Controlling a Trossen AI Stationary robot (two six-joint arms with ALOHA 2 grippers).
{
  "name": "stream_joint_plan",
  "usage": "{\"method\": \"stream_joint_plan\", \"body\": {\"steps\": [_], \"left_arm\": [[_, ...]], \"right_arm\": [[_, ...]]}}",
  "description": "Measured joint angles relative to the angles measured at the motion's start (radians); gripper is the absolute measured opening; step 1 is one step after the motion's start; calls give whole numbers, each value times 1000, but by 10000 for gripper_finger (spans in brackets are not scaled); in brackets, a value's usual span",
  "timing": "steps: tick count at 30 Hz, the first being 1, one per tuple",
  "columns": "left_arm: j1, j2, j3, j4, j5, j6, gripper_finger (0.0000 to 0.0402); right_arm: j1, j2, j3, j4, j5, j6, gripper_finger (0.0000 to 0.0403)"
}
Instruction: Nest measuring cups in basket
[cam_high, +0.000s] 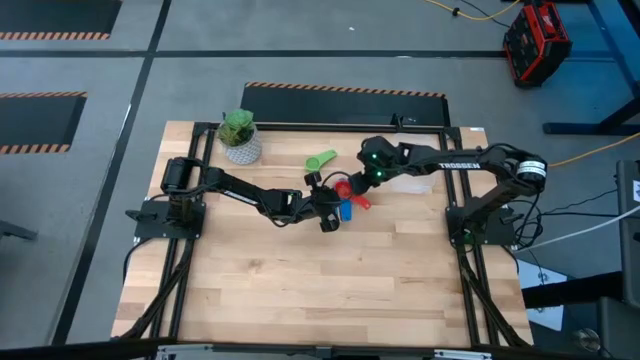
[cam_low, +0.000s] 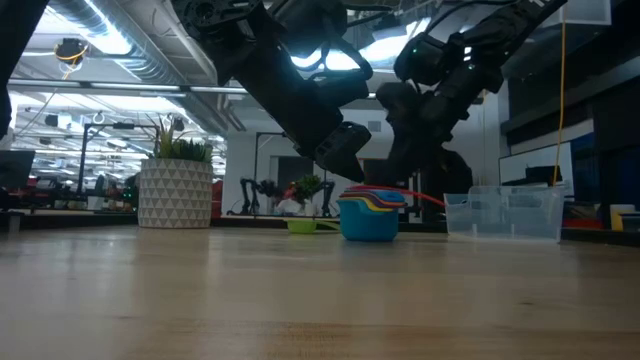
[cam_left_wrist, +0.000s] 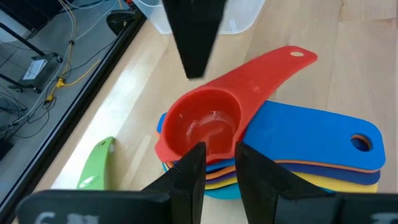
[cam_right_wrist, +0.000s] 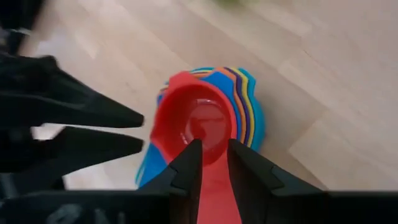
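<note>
A red measuring cup (cam_left_wrist: 208, 124) sits on top of a nested stack of blue, orange and yellow cups (cam_low: 368, 215) in the middle of the table. Its handle (cam_left_wrist: 273, 68) points toward the clear basket (cam_high: 405, 185). A green cup (cam_high: 321, 160) lies alone on the far side of the stack. My left gripper (cam_left_wrist: 219, 152) hovers at the red bowl's left rim, narrowly open, with its tips just short of the rim. My right gripper (cam_right_wrist: 212, 149) hangs narrowly open above the spot where the bowl meets the handle. Its finger (cam_left_wrist: 196, 56) is clear of the cup.
A white-potted green plant (cam_high: 240, 135) stands near the far left of the table. The basket (cam_low: 505, 212) stands just to the right of the stack. The near half of the wooden table (cam_high: 320, 290) carries nothing. Both arms crowd the stack from opposite sides.
</note>
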Motion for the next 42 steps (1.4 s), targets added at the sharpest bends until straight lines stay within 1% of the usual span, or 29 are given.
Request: {"method": "stream_joint_plan", "body": {"steps": [7, 11, 16, 19, 23, 26, 32, 37, 42], "left_arm": [[0, 0, 0, 0, 0, 0, 79], [0, 0, 0, 0, 0, 0, 79], [0, 0, 0, 0, 0, 0, 79], [0, 0, 0, 0, 0, 0, 79], [0, 0, 0, 0, 0, 0, 79], [0, 0, 0, 0, 0, 0, 79], [0, 0, 0, 0, 0, 0, 79], [0, 0, 0, 3, 5, 0, 79], [1, 0, 0, 5, 5, 12, 79]], "right_arm": [[-23, -90, 0, -13, -18, -56, 80], [-23, -155, 0, -81, -4, -131, 80], [-23, -200, 1, -189, 72, -212, 80], [-23, -218, 1, -289, 108, -265, 80], [-23, -248, 1, -423, 204, -311, 81], [-23, -276, 1, -483, 261, -348, 81], [-20, -328, 1, -489, 270, -458, 81], [-13, -332, 1, -460, 271, -546, 81], [-14, -326, 1, -408, 271, -548, 81]]}}
